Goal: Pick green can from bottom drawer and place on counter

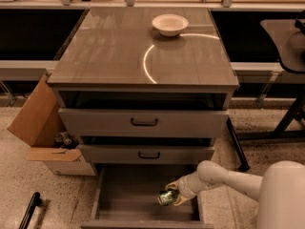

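The green can [167, 197] is a small shiny green can held above the floor of the open bottom drawer [128, 199], near its right side. My gripper [172, 193] reaches in from the lower right on a white arm and is shut on the can. The counter [119, 46] is the glossy grey-brown top of the cabinet, with a curved light reflection on it.
A white bowl [169, 24] sits at the back of the counter. Two upper drawers with black handles [144, 122] stand slightly open above the bottom drawer. A cardboard box [40, 123] leans at the cabinet's left. A dark table [286, 37] stands at the right.
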Available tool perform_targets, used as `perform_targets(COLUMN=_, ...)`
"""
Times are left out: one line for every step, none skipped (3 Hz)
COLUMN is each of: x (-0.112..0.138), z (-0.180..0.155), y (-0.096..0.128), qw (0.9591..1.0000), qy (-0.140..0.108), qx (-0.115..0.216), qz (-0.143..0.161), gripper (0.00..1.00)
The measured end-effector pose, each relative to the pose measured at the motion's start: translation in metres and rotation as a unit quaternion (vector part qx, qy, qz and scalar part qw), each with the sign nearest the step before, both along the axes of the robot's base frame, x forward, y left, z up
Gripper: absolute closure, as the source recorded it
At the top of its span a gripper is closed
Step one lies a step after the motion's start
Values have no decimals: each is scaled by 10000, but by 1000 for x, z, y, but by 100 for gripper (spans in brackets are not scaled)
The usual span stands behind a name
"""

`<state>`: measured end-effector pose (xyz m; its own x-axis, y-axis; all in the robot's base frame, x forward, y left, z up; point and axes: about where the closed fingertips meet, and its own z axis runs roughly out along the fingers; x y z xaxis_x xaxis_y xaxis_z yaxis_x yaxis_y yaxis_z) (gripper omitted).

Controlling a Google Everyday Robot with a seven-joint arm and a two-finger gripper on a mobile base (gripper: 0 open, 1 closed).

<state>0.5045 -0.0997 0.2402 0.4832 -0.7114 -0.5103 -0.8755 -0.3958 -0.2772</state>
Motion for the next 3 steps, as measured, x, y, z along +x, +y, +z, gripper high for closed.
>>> perform_targets(x=1, z=31, y=-25, qw=9993, qy=99, qx=334, qz=-115, gripper=100)
perform_targets(x=-4, z=31, y=-25, qw=9991, qy=187, qx=362, qz=-69, gripper=100)
perform_targets(x=-5, z=30, y=-23, qw=9988, qy=244, qx=420, qz=-52, gripper=100)
